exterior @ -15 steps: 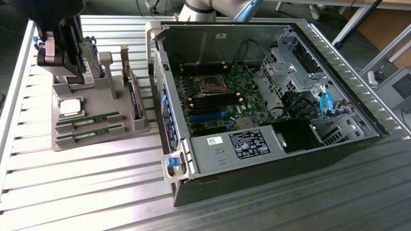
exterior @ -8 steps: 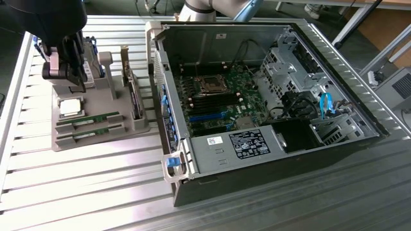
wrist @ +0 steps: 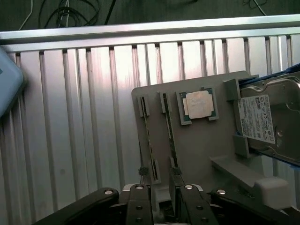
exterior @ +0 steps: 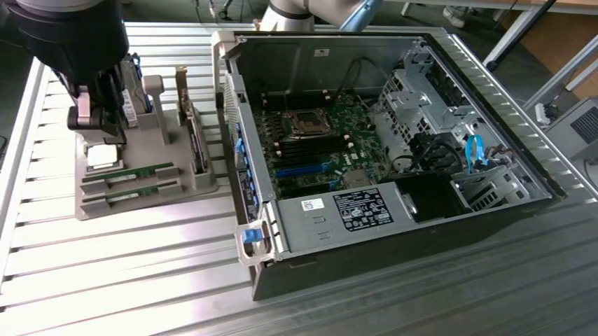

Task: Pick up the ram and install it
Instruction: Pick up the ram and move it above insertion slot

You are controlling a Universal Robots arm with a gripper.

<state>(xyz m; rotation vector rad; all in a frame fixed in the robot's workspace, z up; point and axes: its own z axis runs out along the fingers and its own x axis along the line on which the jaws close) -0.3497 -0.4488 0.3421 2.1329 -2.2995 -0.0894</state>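
We look over a slatted metal table (exterior: 122, 280) of pale ribbed aluminium, where light glares white in broad patches along the ribs. Beyond the table's raised edge rail (wrist: 140, 29) lies a dark floor (wrist: 187, 10) with loose cables (wrist: 70, 9) strewn on it. Past the table at the exterior view's right stand a brown board (exterior: 561, 42) and a grey cabinet (exterior: 579, 126)

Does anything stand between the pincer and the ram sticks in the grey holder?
Nothing visible does. The open pincer hangs above the ram sticks standing on edge in the grey holder; processor chip and hard drive lie aside.
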